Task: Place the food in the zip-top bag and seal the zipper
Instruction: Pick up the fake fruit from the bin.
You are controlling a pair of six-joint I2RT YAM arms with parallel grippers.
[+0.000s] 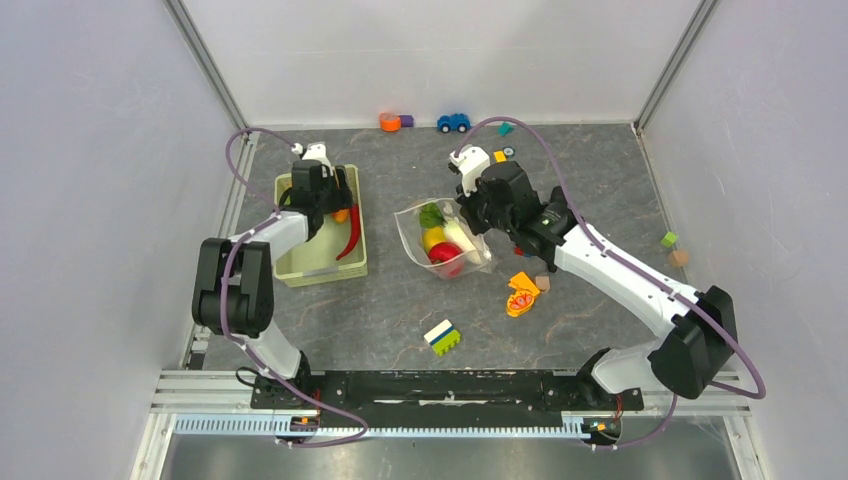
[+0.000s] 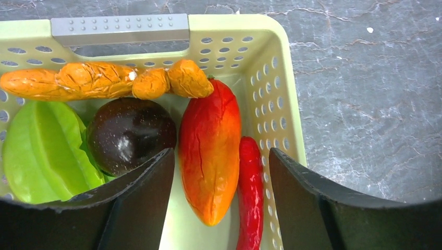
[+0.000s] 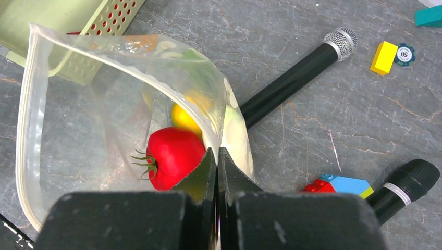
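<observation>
The zip-top bag lies mid-table, mouth open, holding a red tomato, a yellow piece, a white piece and a green piece. Its zipper runs along the open rim. My right gripper is shut on the bag's rim and holds it up. My left gripper is open and empty above the green basket. Between its fingers lie an orange-red fruit and the red chili. The basket also holds an orange carrot, a dark purple piece and a green piece.
An orange-and-red lumpy toy and a building block lie in front of the bag. Two black microphones, a yellow block and a blue-red block lie right of it. A toy car stands at the back wall.
</observation>
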